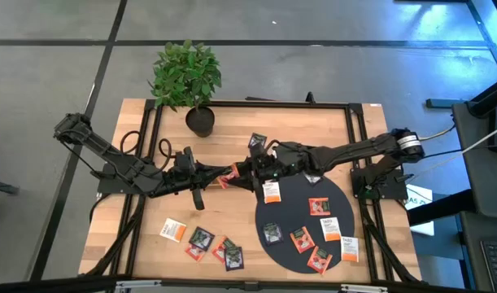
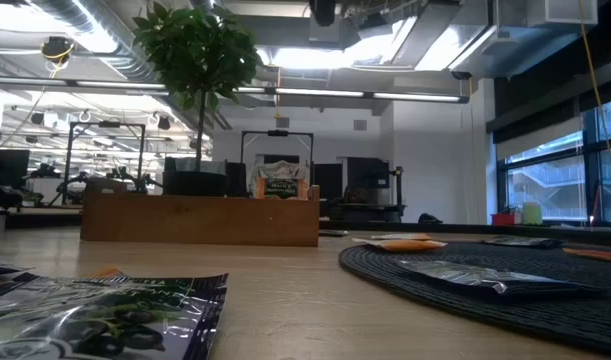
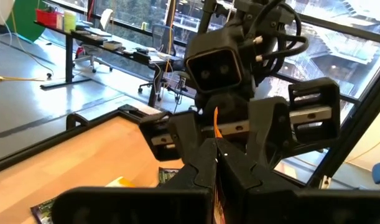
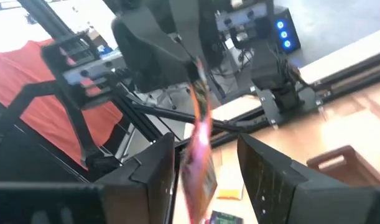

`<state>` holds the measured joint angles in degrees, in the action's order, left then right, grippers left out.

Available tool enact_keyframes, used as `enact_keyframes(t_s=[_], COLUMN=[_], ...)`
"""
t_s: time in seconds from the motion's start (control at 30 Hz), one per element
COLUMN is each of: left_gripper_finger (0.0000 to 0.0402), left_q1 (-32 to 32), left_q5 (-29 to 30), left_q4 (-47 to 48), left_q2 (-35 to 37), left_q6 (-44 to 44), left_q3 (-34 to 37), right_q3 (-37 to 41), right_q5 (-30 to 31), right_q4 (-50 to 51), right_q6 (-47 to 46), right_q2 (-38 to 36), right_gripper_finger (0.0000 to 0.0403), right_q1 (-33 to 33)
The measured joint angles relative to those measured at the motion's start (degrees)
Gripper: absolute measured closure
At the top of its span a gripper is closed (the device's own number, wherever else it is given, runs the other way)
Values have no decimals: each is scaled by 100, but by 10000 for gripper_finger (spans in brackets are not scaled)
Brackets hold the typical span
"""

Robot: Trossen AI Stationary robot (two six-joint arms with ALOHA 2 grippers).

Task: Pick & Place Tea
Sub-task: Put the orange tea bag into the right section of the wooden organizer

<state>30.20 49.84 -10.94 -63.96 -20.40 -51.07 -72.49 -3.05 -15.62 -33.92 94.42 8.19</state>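
Observation:
A red-orange tea sachet (image 1: 230, 176) hangs in the air over the middle of the table, with my left gripper (image 1: 222, 176) shut on it. My right gripper (image 1: 250, 169) faces it from the table's right and is open. Its two fingers (image 4: 157, 177) stand on either side of the sachet (image 4: 199, 155) in the right wrist view. In the left wrist view the sachet (image 3: 215, 124) shows edge-on as a thin orange strip between the fingertips of my left gripper (image 3: 216, 155). More tea sachets lie on the black round mat (image 1: 290, 213) and on the wood at the near left (image 1: 201, 240). My left gripper pinches the sachet's left end (image 3: 215, 132) between its two fingers, which lie level and come from the table's left. The sachet is lifted clear of the table, stands on edge and sticks out toward my right gripper.
A potted plant (image 1: 187, 75) stands at the far left of the table. A brown wooden tray (image 2: 200, 215) shows in the low view beyond the mat (image 2: 545, 300). A dark sachet (image 1: 257, 142) lies just beyond the grippers. Black frame rails (image 1: 248, 104) run around the table.

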Motion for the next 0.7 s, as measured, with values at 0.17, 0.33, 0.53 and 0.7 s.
enact_keyframes(t_s=[0.17,0.33,0.53,0.7], left_gripper_finger=[399,399,400,400], left_q1=[0,0,0,2], left_q5=[0,-55,-67,-66], left_q4=[0,0,0,4], left_q2=[0,0,-2,-2], left_q6=[-28,-49,-90,-92], left_q3=[0,2,0,2], right_q3=[0,0,0,0], right_q5=[-1,-90,-383,-435], right_q4=[22,0,26,41], right_q6=[-42,-54,-30,-11], right_q2=[61,63,63,63], right_gripper_finger=[229,268,341,385], right_q1=[0,0,-2,-2])
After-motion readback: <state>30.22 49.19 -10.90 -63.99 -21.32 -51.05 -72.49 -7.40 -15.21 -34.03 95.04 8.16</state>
